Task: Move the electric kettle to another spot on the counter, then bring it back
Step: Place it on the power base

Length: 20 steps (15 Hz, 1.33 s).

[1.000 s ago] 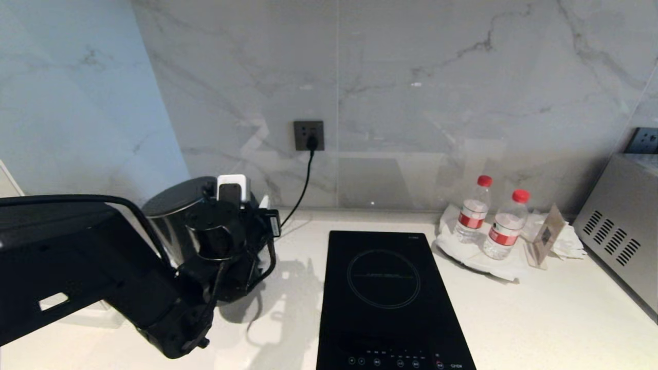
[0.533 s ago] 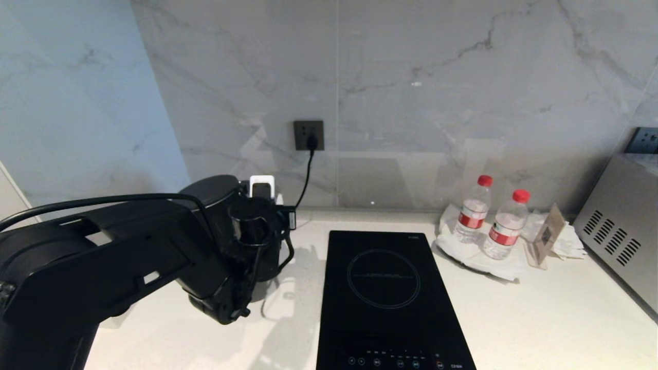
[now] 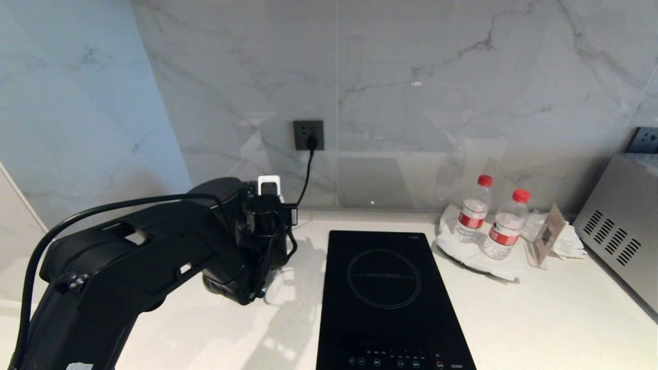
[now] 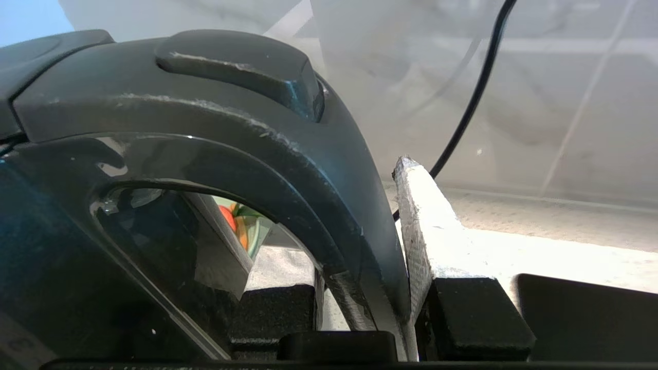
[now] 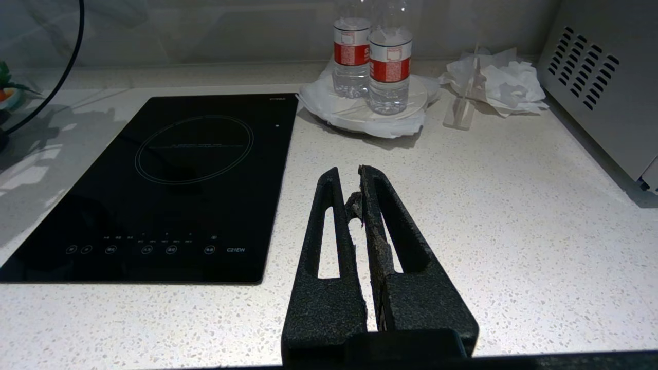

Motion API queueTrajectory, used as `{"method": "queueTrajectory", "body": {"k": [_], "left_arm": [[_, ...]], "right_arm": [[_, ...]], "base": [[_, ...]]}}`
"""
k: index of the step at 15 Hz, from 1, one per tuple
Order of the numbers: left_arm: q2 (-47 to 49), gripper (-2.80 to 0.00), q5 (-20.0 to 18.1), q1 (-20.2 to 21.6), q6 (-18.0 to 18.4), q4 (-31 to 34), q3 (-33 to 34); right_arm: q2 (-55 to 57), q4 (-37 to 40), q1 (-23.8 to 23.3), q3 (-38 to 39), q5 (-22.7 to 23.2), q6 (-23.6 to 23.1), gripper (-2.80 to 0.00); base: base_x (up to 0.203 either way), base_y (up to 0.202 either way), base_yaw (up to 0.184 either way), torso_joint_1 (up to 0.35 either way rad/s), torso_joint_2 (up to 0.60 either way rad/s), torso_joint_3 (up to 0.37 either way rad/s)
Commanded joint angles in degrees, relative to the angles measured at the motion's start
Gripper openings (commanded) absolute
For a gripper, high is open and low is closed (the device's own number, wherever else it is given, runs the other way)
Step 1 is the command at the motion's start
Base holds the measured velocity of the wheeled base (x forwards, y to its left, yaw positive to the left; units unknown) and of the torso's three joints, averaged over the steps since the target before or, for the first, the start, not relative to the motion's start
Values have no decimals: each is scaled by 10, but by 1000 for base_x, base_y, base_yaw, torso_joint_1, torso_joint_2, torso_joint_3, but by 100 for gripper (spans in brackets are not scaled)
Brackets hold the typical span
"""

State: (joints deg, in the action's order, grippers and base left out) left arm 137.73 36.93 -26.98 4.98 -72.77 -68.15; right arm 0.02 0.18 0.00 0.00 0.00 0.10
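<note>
The left gripper's point(image 4: 360, 308) fingers point(image 4: 426, 241) pinch the big loop handle point(image 4: 288, 169) of the electric kettle point(image 3: 218, 192), one finger on each side of it. The right gripper's point(image 5: 360, 177) fingers point(image 5: 329, 241) are pressed together and hold nothing; they hang over the bench point(image 3: 540, 318). The white speckled bench fills the low part of the head view. The black left arm point(image 3: 128, 262) reaches across its left side. The black glass hob point(image 3: 385, 303) lies flat in the middle. The steel box with slots point(image 3: 617, 231) sits at the far right. The kettle is at the back left of the bench, near the wall, mostly hidden behind the arm. I cannot tell if it rests on the bench or is lifted. A black cord point(image 3: 304, 180) runs up to the wall socket point(image 3: 308, 135). Two water bottles point(image 3: 506, 224) with red caps stand on a white plate point(image 5: 411, 97), right of the hob.
</note>
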Motion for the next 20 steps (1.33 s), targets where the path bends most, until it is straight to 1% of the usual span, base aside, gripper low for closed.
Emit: {"method": "queueTrajectory", "body": {"k": [1, 3, 7, 10, 13, 16, 17, 18, 20], "left_arm": [[23, -280, 3, 9, 5, 3, -22], [41, -280, 2, 22, 18, 2, -27], [62, -280, 1, 42, 20, 2, -43], [71, -280, 2, 43, 20, 2, -55], [71, -280, 3, 37, 19, 3, -52], [67, -280, 4, 40, 19, 2, -47], [67, -280, 10, 40, 17, 1, -46], [67, 0, 21, 39, 17, 0, -42], [58, 0, 20, 37, 16, -9, -14]], "right_arm": [[1, 0, 0, 0, 0, 1, -280], [1, 0, 0, 0, 0, 0, -280], [1, 0, 0, 0, 0, 0, -280], [0, 0, 0, 0, 0, 1, -280], [1, 0, 0, 0, 0, 1, -280], [1, 0, 0, 0, 0, 0, -280], [0, 0, 0, 0, 0, 1, -280], [1, 0, 0, 0, 0, 0, -280], [0, 0, 0, 0, 0, 0, -280]], "base": [[0, 0, 0, 0, 0, 0], [0, 0, 0, 0, 0, 0], [0, 0, 0, 0, 0, 0], [0, 0, 0, 0, 0, 0], [0, 0, 0, 0, 0, 0], [0, 0, 0, 0, 0, 0], [0, 0, 0, 0, 0, 0], [0, 0, 0, 0, 0, 0], [0, 0, 0, 0, 0, 0]]}}
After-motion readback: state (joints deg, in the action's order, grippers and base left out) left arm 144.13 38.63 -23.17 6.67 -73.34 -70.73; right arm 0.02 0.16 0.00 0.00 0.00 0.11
